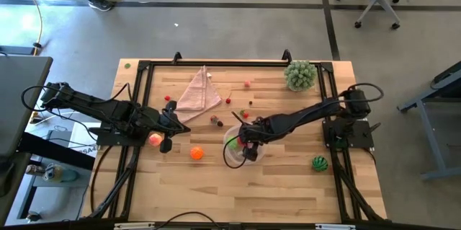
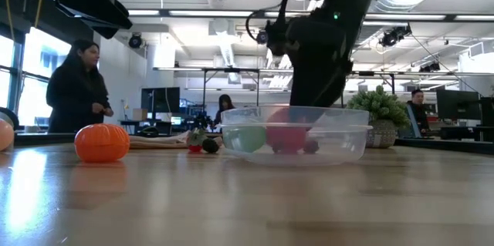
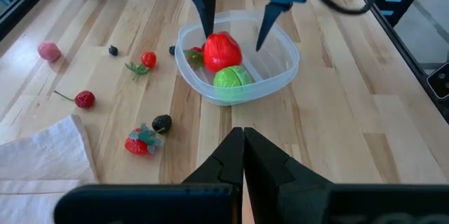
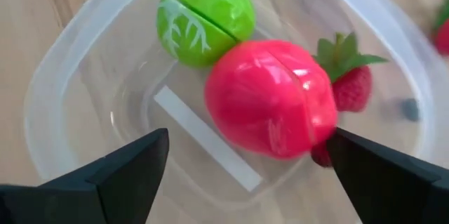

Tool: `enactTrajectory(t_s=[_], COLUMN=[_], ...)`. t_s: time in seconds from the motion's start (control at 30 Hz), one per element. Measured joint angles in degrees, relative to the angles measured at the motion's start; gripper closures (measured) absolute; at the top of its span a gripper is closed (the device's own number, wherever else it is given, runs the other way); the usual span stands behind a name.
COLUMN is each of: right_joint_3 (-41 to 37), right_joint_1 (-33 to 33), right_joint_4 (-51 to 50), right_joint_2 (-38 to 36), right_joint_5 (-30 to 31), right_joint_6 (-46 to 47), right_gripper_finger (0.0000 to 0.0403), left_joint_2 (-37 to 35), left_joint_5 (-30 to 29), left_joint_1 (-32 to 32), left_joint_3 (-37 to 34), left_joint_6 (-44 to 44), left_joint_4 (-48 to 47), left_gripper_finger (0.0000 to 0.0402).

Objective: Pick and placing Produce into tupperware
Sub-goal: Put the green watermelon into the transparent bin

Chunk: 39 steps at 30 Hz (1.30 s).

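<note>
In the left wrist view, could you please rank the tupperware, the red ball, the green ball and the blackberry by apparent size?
1. Tupperware.
2-3. Red ball and green ball: about alike.
4. Blackberry, though it lies nearer the camera.

No legible text, labels or signs.

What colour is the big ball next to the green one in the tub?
Bright red, seen best in the right wrist view.
</note>
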Motion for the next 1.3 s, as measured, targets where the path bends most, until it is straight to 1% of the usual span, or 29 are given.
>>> enactTrajectory(t_s=[0.2,0.37,0.47,0.57,0.67,0.77,0.9,1.07,1.17,1.3], right_joint_3=[4.33,8.61,9.84,9.33,8.24,6.61,3.12,-1.92,-4.02,-5.97], right_joint_1=[-0.47,-0.42,0.03,1.12,3.55,6.86,13.34,21.94,26.37,31.47], right_joint_4=[-9.78,-21.49,-28.19,-34.58,-42.60,-47.90,-48.91,-46.95,-44.28,-43.82], right_joint_2=[-3.65,-8.56,-12.17,-15.82,-18.76,-20.39,-21.89,-22.39,-22.38,-22.41], right_joint_5=[0.17,0.83,1.41,2.26,5.38,6.05,4.70,-0.22,-1.65,-2.33], right_joint_6=[3.97,12.68,21.23,30.80,42.00,52.41,63.78,82.56,90.09,99.96], right_gripper_finger=[0.0027,0.0027,0.0027,0.0027,0.0027,0.0027,0.0027,0.0027,0.0027,0.0027], left_joint_2=[0.02,0.02,0.02,0.02,0.02,0.02,0.02,0.02,0.02,0.02], left_joint_5=[0.00,0.01,0.01,0.00,0.02,0.01,0.01,0.00,0.00,0.02], left_joint_1=[0.00,0.00,0.00,0.00,0.00,0.01,0.00,0.00,0.02,0.00], left_joint_3=[0.01,0.01,0.01,0.00,0.00,0.00,0.00,0.00,0.00,0.01], left_joint_6=[0.00,0.00,0.00,0.00,0.00,0.01,0.00,0.00,0.00,0.00], left_joint_4=[0.00,-0.02,0.00,0.00,0.00,0.00,0.00,0.00,0.00,0.00], left_gripper_finger=[0.0401,0.0401,0.0401,0.0401,0.0401,0.0401,0.0401,0.0401,0.0401,0.0401])
